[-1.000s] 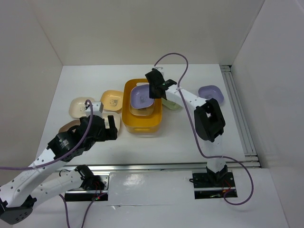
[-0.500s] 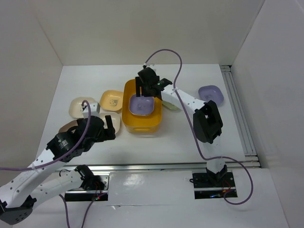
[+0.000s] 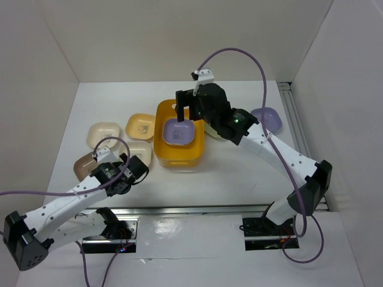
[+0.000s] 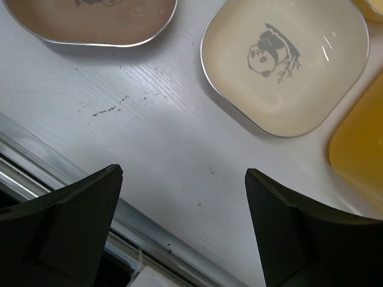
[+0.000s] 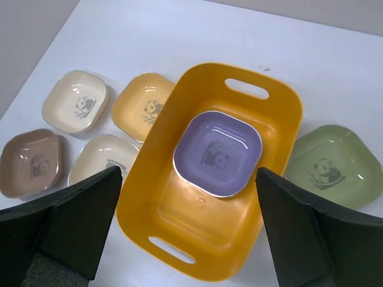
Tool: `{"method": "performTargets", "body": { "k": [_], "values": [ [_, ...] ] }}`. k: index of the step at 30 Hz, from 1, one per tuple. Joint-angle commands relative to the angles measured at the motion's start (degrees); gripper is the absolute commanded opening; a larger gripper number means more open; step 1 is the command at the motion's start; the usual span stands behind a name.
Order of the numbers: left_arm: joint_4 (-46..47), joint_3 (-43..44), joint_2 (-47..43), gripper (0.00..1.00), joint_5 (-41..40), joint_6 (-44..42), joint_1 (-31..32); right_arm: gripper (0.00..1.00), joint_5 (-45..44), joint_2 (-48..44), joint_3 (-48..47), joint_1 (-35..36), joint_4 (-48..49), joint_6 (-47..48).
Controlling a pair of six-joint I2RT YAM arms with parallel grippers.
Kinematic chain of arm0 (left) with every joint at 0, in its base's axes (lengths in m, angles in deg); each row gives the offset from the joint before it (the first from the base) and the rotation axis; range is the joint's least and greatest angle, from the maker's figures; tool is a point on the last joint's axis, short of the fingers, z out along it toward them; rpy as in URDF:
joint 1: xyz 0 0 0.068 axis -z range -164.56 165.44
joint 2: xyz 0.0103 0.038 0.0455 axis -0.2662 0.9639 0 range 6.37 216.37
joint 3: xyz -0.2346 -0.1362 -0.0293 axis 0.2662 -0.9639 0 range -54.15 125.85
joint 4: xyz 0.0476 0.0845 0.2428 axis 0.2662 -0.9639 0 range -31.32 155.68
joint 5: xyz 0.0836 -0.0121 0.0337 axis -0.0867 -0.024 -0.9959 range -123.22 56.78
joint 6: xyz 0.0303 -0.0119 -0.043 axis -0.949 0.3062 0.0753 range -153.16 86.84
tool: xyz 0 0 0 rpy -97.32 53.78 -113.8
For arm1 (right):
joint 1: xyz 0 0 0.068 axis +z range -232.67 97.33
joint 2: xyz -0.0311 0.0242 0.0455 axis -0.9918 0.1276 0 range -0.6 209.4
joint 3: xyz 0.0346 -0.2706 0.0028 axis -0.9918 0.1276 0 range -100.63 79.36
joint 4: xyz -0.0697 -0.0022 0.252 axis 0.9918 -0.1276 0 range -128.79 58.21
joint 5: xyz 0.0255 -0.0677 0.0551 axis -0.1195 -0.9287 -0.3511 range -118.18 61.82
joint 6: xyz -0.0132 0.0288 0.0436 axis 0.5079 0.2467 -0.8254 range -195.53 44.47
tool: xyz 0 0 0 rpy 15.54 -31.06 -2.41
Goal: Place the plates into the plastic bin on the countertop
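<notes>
White walls (image 3: 179, 36) close in a white countertop (image 3: 239, 173), with a metal rail (image 3: 302, 143) along its right side. At the centre stands the orange plastic bin (image 3: 160, 149), and a lavender plate (image 3: 178, 131) lies flat on its floor, towards the far end.

From its base at the near right, the right arm bends at an elbow by the right edge and reaches far-left. The right gripper (image 3: 187, 109) hangs tilted, pointing more level than down, above the far end of the bin. Its fingers (image 5: 66, 221) stand wide apart with nothing between them, clear of the plate below.

The left arm lies low, stretched from the near left corner towards the bin. The left gripper (image 3: 128, 170) faces down over bare countertop, its fingers (image 4: 296, 224) spread wide and holding nothing, just near of a cream plate (image 4: 287, 60).

Left of the bin rest this cream plate, a tan plate (image 3: 85, 164), a second cream plate (image 3: 103, 134) and a yellow plate (image 3: 140, 125). A green plate (image 5: 329, 166) sits just right of the bin, and a second lavender plate (image 3: 266, 118) lies farther right, near the rail.
</notes>
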Motion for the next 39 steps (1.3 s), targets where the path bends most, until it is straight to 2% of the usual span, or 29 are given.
{"method": "performTargets", "body": {
  "k": [1, 5, 13, 16, 18, 20, 22, 23, 25, 27, 30, 32, 35, 39],
  "values": [
    [2.1, 0.5, 3.4, 0.96, -6.1, 9.9, -1.0, 1.0, 1.3, -2.9, 5.4, -0.3, 4.4, 4.0],
    [12.0, -0.8, 7.7, 0.94, -5.5, 6.7, -5.4, 1.0, 3.6, -5.5, 9.5, -0.8, 6.0, 4.5],
    [37.7, -11.0, 11.1, 0.89, 6.8, -9.7, -21.0, 1.0, 4.8, -6.5, 12.5, -0.8, 6.6, 4.5],
    [43.2, -12.3, 13.7, 0.86, 8.3, -11.8, -22.7, 1.0, 5.4, -7.1, 12.5, -0.8, 7.1, 5.1],
    [44.6, -12.3, 15.1, 0.85, 9.0, -12.7, -23.4, 1.0, 5.4, -7.1, 13.1, -0.8, 7.7, 5.1],
    [46.8, -12.3, 15.8, 0.76, 9.6, -14.0, -24.0, 1.0, 5.4, -7.6, 13.7, -0.8, 7.7, 5.1],
    [46.8, -12.3, 16.6, 0.76, 10.1, -14.0, -24.5, 1.0, 5.4, -8.1, 13.7, -0.8, 8.2, 5.1],
    [46.8, -12.3, 16.6, 0.65, 10.1, -14.0, -24.5, 1.0, 4.9, -8.1, 14.4, -0.8, 8.8, 5.1],
    [46.8, -12.3, 17.1, 0.56, 10.7, -14.0, -25.0, 1.0, 4.9, -8.7, 15.1, -0.8, 8.8, 5.1],
    [46.2, -12.3, 17.1, 0.56, 10.7, -13.3, -25.0, 1.0, 4.9, -8.7, 15.7, -0.8, 9.4, 5.1],
    [45.0, -12.8, 17.1, 0.47, 11.2, -11.3, -25.0, 1.0, 4.9, -8.7, 15.7, -0.8, 9.4, 5.1],
    [44.3, -12.8, 17.1, 0.47, 11.9, -10.5, -25.0, 1.0, 4.9, -9.2, 16.2, -0.8, 9.4, 5.1],
    [43.7, -12.8, 19.1, 0.3, 13.1, -9.3, -25.0, 1.0, 4.9, -9.2, 16.2, -0.8, 9.4, 5.1],
    [42.6, -12.8, 20.7, 0.2, 13.1, -7.7, -25.0, 1.0, 4.4, -9.7, 16.2, -0.8, 9.4, 5.1]
  ]
}}
